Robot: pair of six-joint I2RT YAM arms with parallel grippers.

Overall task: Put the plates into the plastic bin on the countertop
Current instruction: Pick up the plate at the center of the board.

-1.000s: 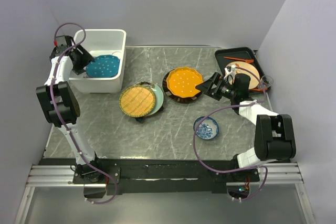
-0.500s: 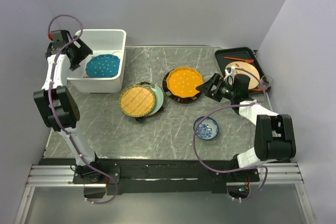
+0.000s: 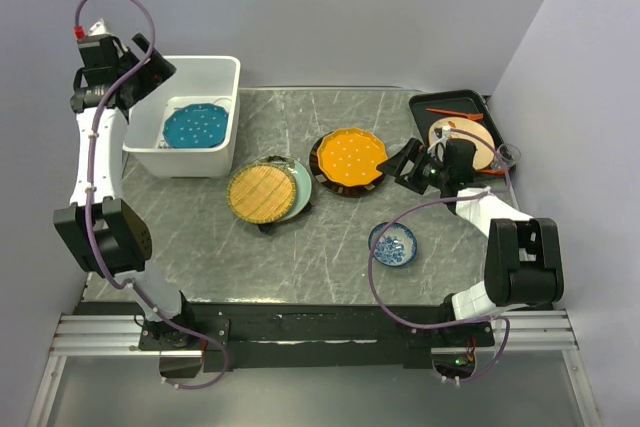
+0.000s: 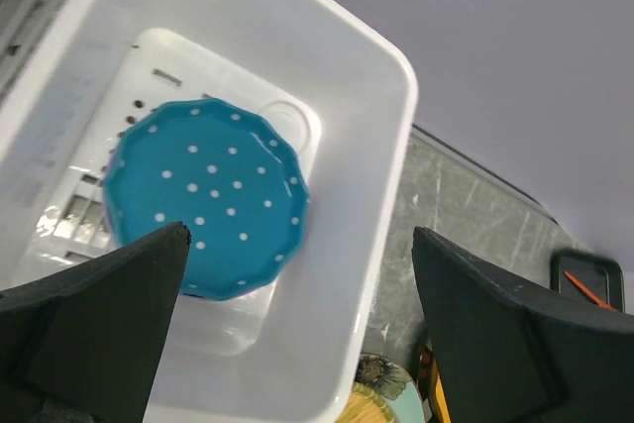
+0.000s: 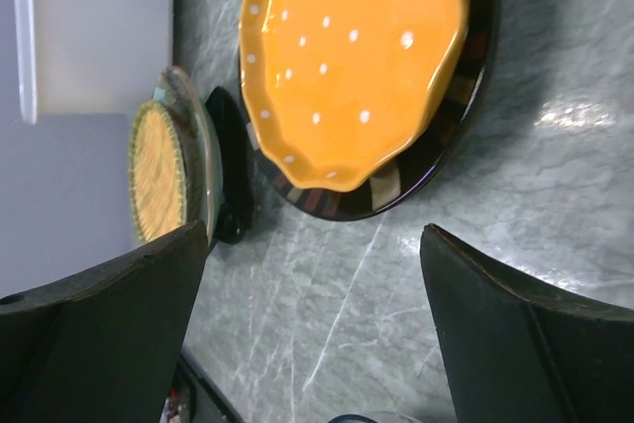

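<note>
I see the teal plate, white-dotted with a scalloped rim, lying flat inside the white plastic bin at the countertop's far left corner. My left gripper hangs above it, fingers spread and empty. The right gripper, also spread, faces the orange dotted plate, which sits on a dark brown plate.

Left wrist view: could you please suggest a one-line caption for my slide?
Open left tool hovers above the white plastic bin, a teal white-dotted plate lying inside.
</note>
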